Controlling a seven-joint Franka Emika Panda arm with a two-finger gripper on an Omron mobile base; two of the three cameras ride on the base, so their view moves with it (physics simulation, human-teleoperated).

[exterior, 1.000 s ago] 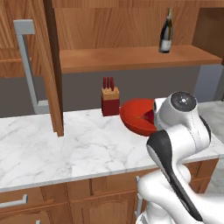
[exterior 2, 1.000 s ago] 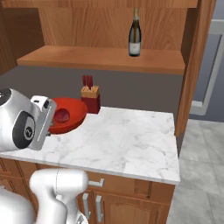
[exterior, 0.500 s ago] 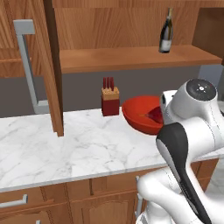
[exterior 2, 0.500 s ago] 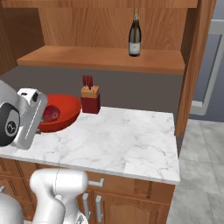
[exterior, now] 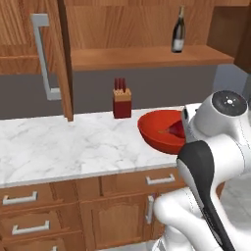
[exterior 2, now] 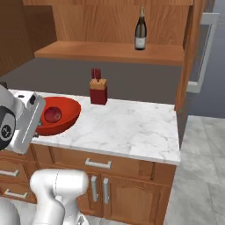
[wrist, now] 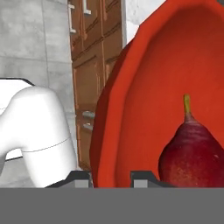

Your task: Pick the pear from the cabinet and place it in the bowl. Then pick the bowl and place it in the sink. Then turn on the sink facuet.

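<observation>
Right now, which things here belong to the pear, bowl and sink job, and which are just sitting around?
Job:
bowl, held at its rim by the pincer
pear, lying in the bowl
cabinet with its open door

Sitting around:
wine bottle on the cabinet shelf
knife block on the marble counter

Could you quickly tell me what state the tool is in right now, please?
Tool: shut on the rim of the bowl, one finger outside the wall and one inside; the pear lies in the bowl.
</observation>
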